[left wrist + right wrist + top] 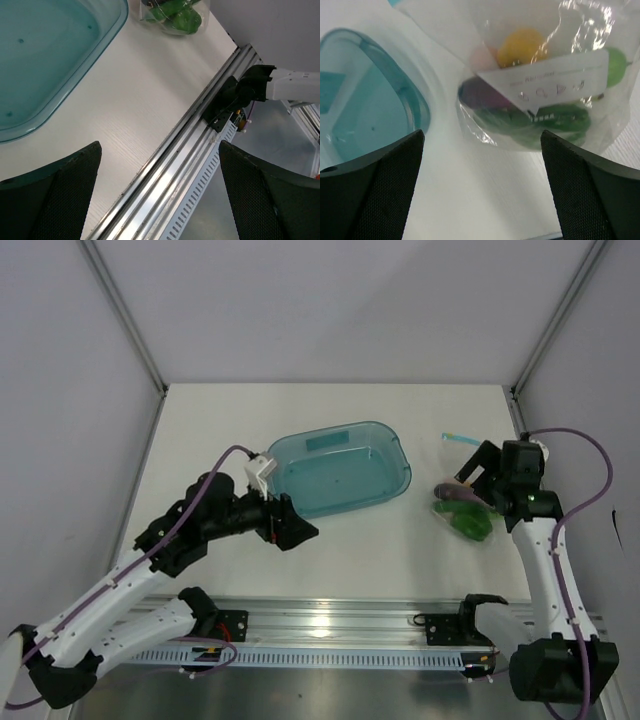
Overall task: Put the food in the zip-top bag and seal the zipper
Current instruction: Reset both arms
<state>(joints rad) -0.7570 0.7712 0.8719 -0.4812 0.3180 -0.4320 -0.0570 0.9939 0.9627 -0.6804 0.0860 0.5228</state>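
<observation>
The clear zip-top bag [468,518] lies on the table at the right, with the food inside it. In the right wrist view the bag [540,80] shows an orange-yellow ball [521,46], a pink ball [481,57], the purple eggplant [479,95], a dark green vegetable [555,122] and a bright green chunk [617,62]. The teal zipper strip [458,439] lies at the bag's far end. My right gripper [464,482] is open and empty, well above the bag. My left gripper [296,528] is open and empty in front of the tray [160,185].
The translucent teal tray [385,435] stands mid-table, between the grippers; it also shows in the left wrist view [107,37] and the right wrist view [415,107]. A metal rail [330,625] runs along the near edge. Walls enclose the table's left, right and back.
</observation>
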